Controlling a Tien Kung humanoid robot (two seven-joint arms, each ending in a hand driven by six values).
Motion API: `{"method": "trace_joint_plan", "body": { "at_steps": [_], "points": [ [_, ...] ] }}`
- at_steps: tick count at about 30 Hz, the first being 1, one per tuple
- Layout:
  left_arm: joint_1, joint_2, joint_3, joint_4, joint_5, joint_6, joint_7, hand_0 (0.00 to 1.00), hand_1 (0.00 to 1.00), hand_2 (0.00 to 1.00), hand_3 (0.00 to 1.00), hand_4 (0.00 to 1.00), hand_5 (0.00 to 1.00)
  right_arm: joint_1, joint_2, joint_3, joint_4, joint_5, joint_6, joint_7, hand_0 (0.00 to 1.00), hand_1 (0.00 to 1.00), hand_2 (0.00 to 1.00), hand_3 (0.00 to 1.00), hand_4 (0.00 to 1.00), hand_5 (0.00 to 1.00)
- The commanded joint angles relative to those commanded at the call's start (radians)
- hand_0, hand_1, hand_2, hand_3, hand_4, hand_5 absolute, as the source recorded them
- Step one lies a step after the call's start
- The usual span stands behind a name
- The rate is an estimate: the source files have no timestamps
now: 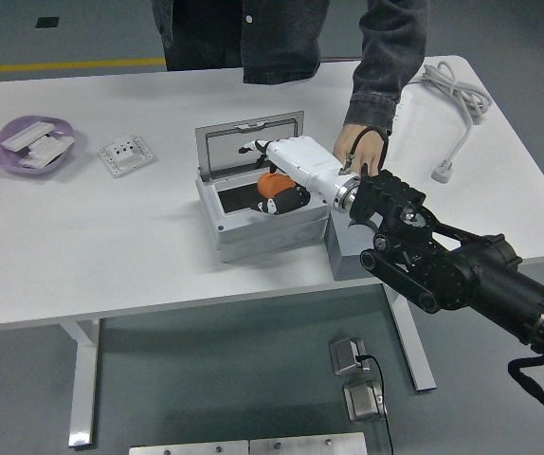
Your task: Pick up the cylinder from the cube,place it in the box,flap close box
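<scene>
Because the right hand (286, 163) sits over the open grey box (258, 223) with its white shell reaching toward the raised lid (250, 145), a careless pull-back could catch that lid or drag the box across the white surface (111, 246). Its fingers point at the lid's inner face, extended rather than curled. A person's hand (361, 152) hovers just beside the robot's wrist (close enough that a sideways swing could strike it). The lid stands upright on its far hinge, so a push from the wrong side would tip it backward, not shut. The grey cube (350, 254) stands against the box's right wall, under the black forearm, and could be nudged too.

The cylinder (280, 192) lies inside the box, on its side, with an orange body and the hand's black thumb in front of it. By my judgement, the cylinder has yet to be let go, and then the flap remains. The left arm is absent from view.
</scene>
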State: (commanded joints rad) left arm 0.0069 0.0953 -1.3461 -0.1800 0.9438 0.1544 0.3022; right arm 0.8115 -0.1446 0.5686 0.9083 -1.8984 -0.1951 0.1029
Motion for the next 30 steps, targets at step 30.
{"method": "trace_joint_plan", "body": {
  "at_steps": [30],
  "points": [
    [0.002,-0.005,0.003,0.000,0.000,-0.001,-0.001,0.647,0.551,0.512,0.606,0.576,0.160,0.051,0.013,0.170,-0.018,-0.055,0.023,-0.009,0.400,0.486,0.618,0.807,0.876,0.449]
  ]
}}
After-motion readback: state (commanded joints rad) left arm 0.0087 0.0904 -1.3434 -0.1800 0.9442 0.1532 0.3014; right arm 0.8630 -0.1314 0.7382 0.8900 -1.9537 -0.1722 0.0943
